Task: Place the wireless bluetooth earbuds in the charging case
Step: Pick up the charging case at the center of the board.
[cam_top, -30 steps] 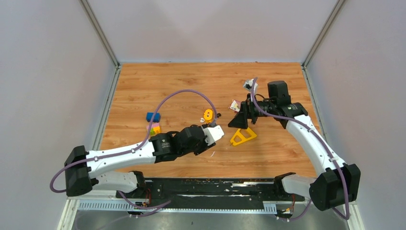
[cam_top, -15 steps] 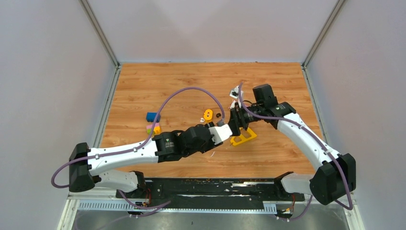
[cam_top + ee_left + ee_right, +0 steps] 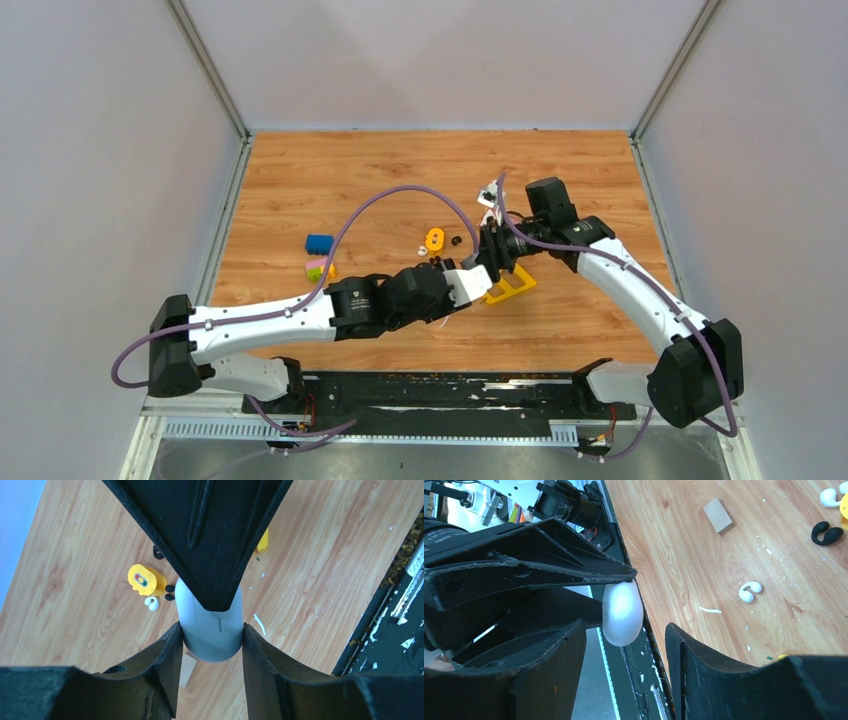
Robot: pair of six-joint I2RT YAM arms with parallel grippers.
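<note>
My left gripper is shut on the white oval charging case and holds it above the table. The case also shows in the right wrist view. My right gripper is open, and its fingers stand on either side of the case's far end without closing on it. A white earbud and a black earbud lie beside the yellow oval toy. Another white earbud and a black one lie on the wood.
A yellow triangle lies under the two grippers. A small tan block sits on the table. A blue block and a pink, green and yellow block sit at the left. A small white object lies farther back.
My left gripper has carried the case to the right. My right gripper has swung left and come down to meet it, so its open fingers now bracket the case.
</note>
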